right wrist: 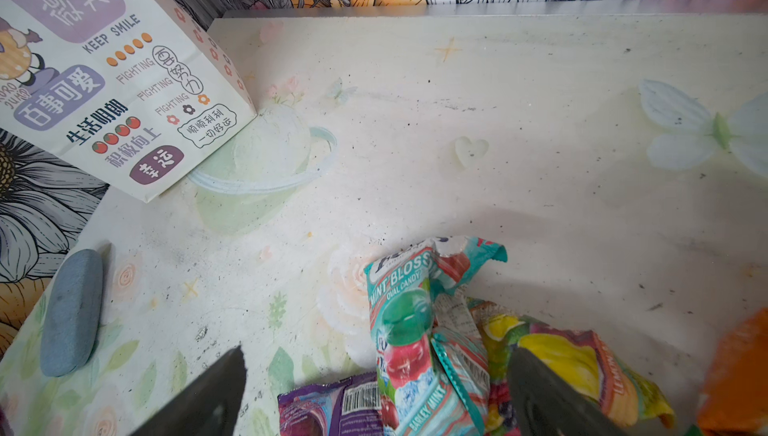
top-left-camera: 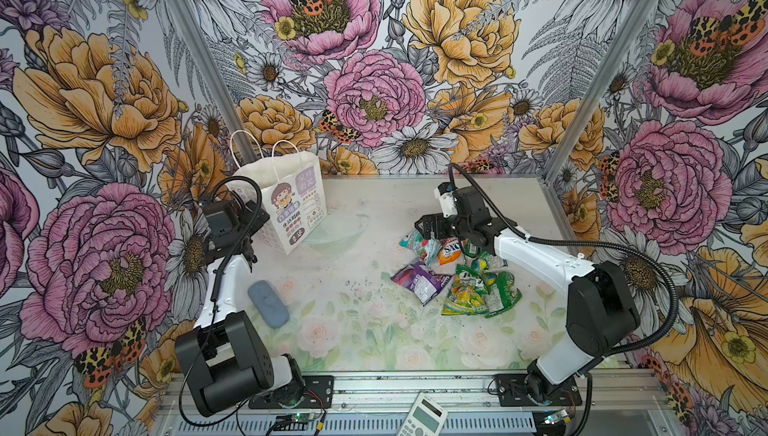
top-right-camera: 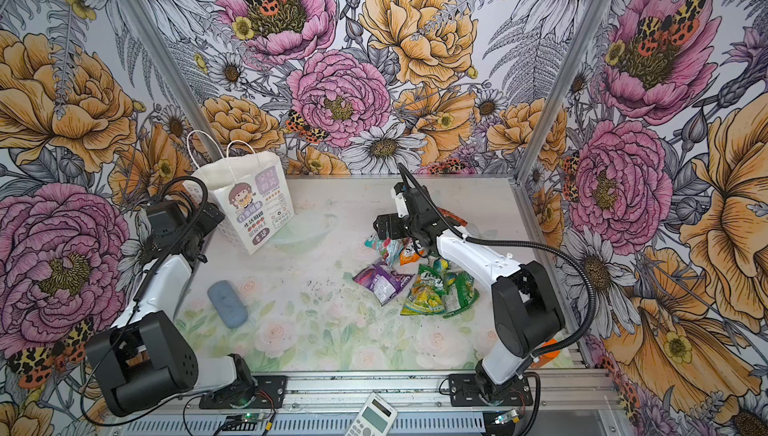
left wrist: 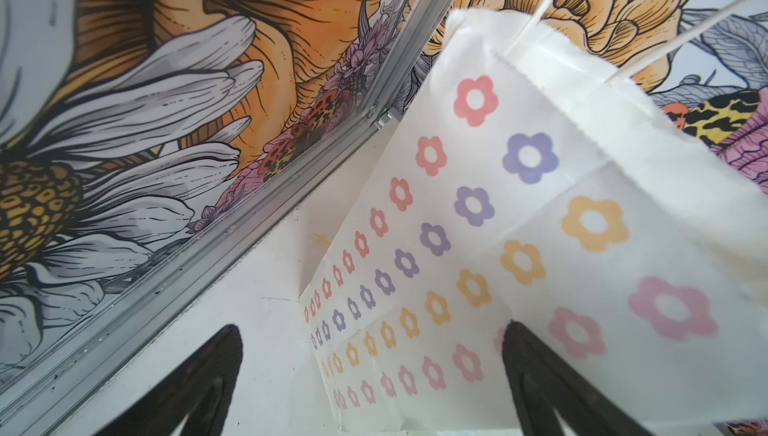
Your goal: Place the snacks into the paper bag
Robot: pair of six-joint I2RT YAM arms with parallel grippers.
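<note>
The white paper bag [top-left-camera: 286,201] [top-right-camera: 251,205] stands upright and open-topped at the back left, cartoon girl print facing forward. Its flowered narrow side [left wrist: 498,226] fills the left wrist view, close in front of my open left gripper [left wrist: 374,328], which holds nothing. The snacks [top-left-camera: 453,271] [top-right-camera: 415,280] lie in a loose pile right of centre: teal [right wrist: 415,330], purple [right wrist: 332,409], orange [top-left-camera: 451,249], green [top-left-camera: 505,288] and yellow-green [top-left-camera: 465,296] packets. My right gripper [top-left-camera: 428,224] [right wrist: 379,353] hovers open over the pile's far edge, fingers straddling the teal packet.
A blue-grey oblong block [top-left-camera: 268,303] [right wrist: 70,313] lies on the table front of the bag, beside the left arm. A white calculator [top-left-camera: 422,415] rests on the front rail. Floral walls with metal posts [top-left-camera: 195,59] close in the back and both sides.
</note>
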